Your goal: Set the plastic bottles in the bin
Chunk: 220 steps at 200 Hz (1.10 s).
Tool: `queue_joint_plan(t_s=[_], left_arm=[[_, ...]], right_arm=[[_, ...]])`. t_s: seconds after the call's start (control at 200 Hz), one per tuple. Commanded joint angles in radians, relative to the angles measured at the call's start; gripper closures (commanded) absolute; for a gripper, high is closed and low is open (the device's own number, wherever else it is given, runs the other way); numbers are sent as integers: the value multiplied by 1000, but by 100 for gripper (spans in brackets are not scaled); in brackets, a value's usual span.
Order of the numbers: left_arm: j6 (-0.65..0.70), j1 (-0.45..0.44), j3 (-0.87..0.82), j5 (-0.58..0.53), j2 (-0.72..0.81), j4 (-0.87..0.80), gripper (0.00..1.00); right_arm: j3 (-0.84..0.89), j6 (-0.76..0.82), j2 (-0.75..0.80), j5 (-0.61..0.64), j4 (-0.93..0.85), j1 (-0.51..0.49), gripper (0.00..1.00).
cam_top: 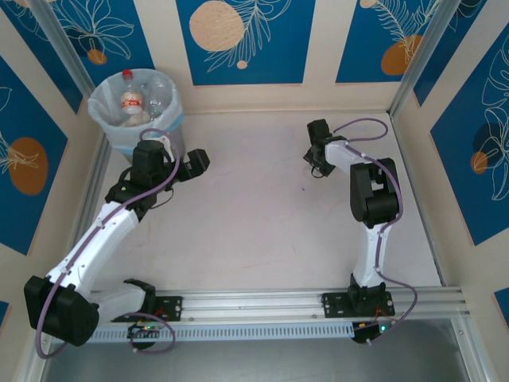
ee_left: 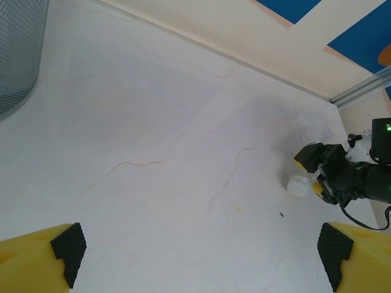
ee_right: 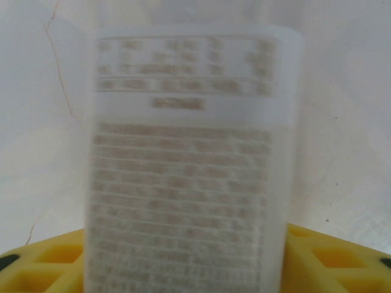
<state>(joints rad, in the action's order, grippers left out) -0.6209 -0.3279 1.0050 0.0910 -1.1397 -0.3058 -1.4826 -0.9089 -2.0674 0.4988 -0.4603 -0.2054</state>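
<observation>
lighting: bright, even, diffuse, from above; soft faint shadows on the table (cam_top: 254, 215). top and left wrist views: sharp, pale surface slightly washed out. right wrist view: bottle (ee_right: 183, 171) very close to the lens, blurred, its print unreadable.

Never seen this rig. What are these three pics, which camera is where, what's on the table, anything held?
Two robot arms bolted at the near edge of the table. The wide picture looks down from above; the other two come from a camera on each wrist. The grey bin in the far left corner has bottles in it. The left gripper is open, holding nothing. The right gripper straddles a white-labelled bottle on the table with its yellow fingers; whether they pinch it yet, I can't tell.
</observation>
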Motion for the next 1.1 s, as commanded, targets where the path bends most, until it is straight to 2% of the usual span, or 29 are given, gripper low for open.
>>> queue_joint_plan(t_s=[0.0, 0.06, 0.205, 0.395, 0.575, 0.745, 0.835, 0.895, 0.965, 1.095], left_arm=[[14, -2, 29, -19, 23, -11, 1], [14, -2, 30, -20, 20, -11, 1], [4, -1, 30, -10, 8, -5, 1], [6, 0, 47, 36, -19, 1, 1], [8, 1, 88, 232, -79, 83, 1], [-18, 0, 129, 334, -144, 128, 1], [-52, -3, 136, 496, -190, 243, 1], [-90, -12, 136, 593, -219, 344, 1], [-109, -32, 142, 655, -243, 425, 1], [-74, -72, 210, 732, -281, 428, 1]], right_arm=[[31, 90, 50, 9, 50, -15, 52], [31, 136, 61, 25, 52, -25, 61], [51, 197, 92, 32, 67, -37, 64], [190, 280, 204, -129, 249, -39, 68], [326, 354, 358, -345, 405, -43, 67], [446, 394, 519, -516, 534, -50, 68], [503, 401, 596, -644, 611, -52, 68], [522, 399, 636, -710, 631, -55, 68], [533, 381, 673, -773, 646, -55, 68], [527, 359, 722, -867, 645, -64, 68]])
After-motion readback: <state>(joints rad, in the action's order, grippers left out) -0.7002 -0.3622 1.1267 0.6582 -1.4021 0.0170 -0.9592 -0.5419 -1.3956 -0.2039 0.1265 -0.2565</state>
